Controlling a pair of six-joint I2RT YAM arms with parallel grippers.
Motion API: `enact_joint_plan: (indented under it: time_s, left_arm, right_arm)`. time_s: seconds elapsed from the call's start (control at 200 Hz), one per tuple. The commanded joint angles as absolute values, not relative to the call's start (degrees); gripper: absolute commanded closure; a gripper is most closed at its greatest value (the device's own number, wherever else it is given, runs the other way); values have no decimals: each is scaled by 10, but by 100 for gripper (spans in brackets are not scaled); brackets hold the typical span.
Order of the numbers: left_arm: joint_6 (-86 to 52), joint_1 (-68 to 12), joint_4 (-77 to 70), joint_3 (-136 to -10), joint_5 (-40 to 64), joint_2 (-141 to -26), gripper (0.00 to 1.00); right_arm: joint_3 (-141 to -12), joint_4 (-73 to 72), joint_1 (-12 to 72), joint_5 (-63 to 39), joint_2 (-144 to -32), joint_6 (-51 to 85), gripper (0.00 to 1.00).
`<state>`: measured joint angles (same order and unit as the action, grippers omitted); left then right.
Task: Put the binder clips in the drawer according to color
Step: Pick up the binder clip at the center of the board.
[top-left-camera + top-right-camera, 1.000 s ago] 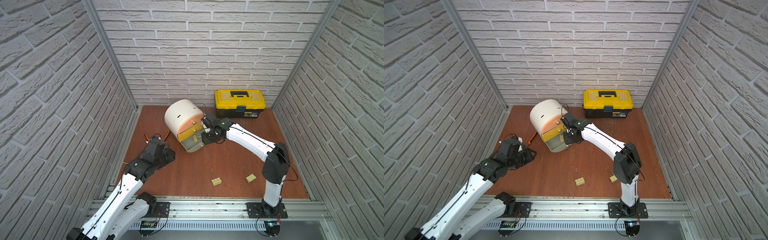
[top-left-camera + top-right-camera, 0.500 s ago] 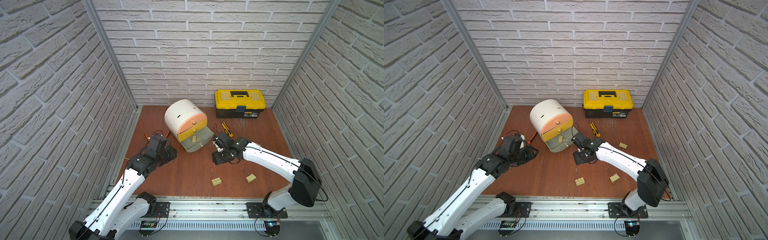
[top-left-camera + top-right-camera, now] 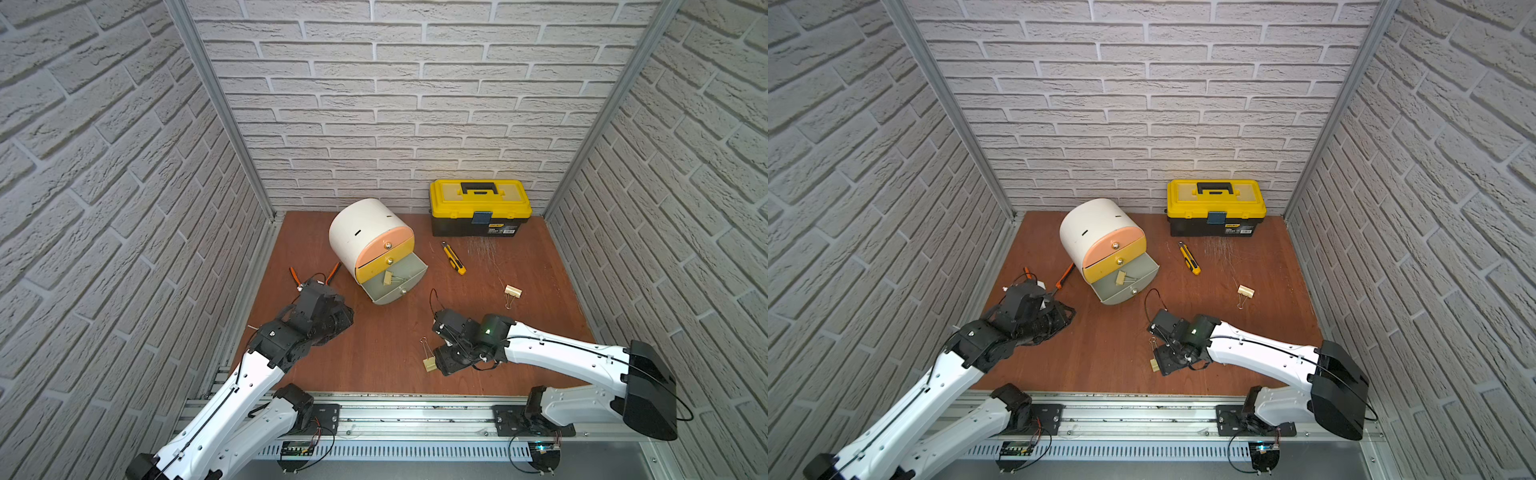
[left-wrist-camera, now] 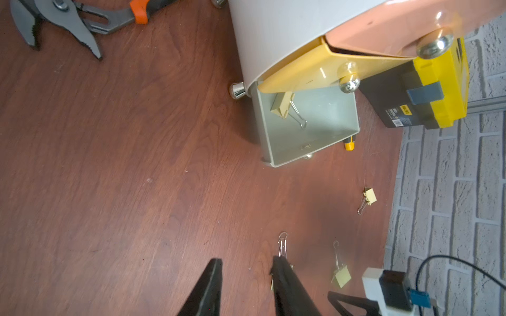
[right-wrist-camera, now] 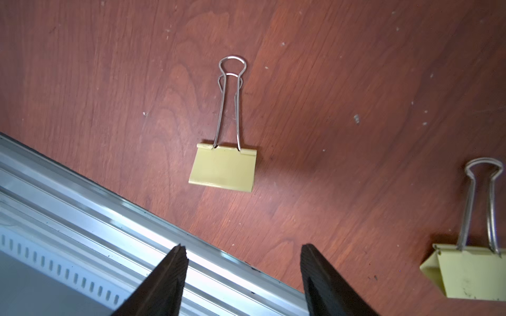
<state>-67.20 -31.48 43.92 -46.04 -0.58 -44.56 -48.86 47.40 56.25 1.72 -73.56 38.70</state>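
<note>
The drawer cabinet (image 3: 370,241) is white, with peach and yellow drawers shut and the grey bottom drawer (image 3: 409,272) pulled out. One pale yellow binder clip (image 3: 388,277) lies inside it, also seen in the left wrist view (image 4: 282,108). My right gripper (image 5: 243,251) hangs open, low over the table's front edge. A pale yellow clip (image 5: 224,169) lies flat just ahead of its tips, and another clip (image 5: 471,273) lies off to the side. One more clip (image 3: 513,291) lies on the right of the table. My left gripper (image 4: 246,266) is open and empty, left of the cabinet.
A yellow-black toolbox (image 3: 480,208) stands against the back wall. A yellow utility knife (image 3: 454,258) lies right of the cabinet. Orange-handled pliers (image 4: 68,24) lie behind my left arm. The metal front rail (image 5: 82,205) runs just under my right gripper.
My right arm has swung from the grey drawer back to the table's front edge and its jaws have widened. A yellow clip is still in the grey drawer. The left arm shifted only slightly.
</note>
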Motion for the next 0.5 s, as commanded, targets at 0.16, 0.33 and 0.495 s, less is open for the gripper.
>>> enact_joint_plan:
  time_s: [0.16,0.33,0.495]
  left_arm:
    - [-728,-365,452,-457,-53,-420,64]
    - [-723,-371,421,-446,-57,-428,63]
    - [-716,-371,402,-446,-53,-435,62]
  right_arm:
    - [-477,473,606,38,-744,424,29]
    - [-495,463,634,67,-792,430,28]
    - [-513,457,644,79,-846,435,28]
